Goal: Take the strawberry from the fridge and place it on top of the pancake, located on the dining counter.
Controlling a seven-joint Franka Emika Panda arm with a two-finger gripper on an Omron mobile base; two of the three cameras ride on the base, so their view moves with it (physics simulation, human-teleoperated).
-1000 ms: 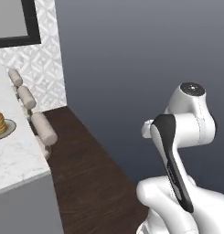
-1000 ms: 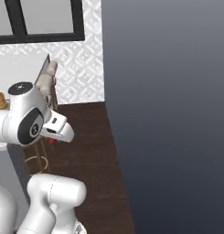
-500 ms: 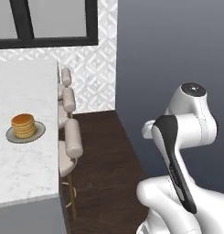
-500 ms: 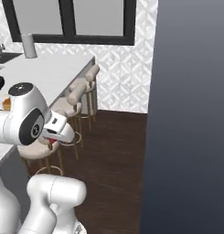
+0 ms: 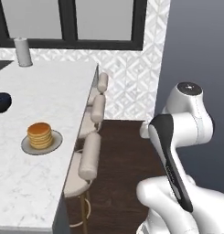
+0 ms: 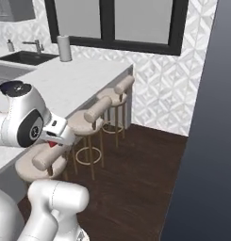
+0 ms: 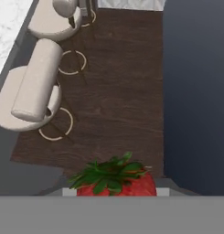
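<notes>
Strawberry (image 7: 114,182) in transit, clamped in the claw (image 6: 54,141), off the counter (image 5: 49,98).

Strawberry sits at the claw tips, leafy green cap facing the hand camera, red body mostly hidden below; fingers not resolvable, but the berry rides there, so I judge the claw clamped on it. Likely light, soft and easily bruised, skin a little slick: hold across the widest part of the body, gentle squeeze, not the leaves. Claw hangs beside the counter, over dark floor near the stools (image 5: 89,156). Pancake (image 5: 40,135) stands on the counter top, well apart from the claw.
</notes>
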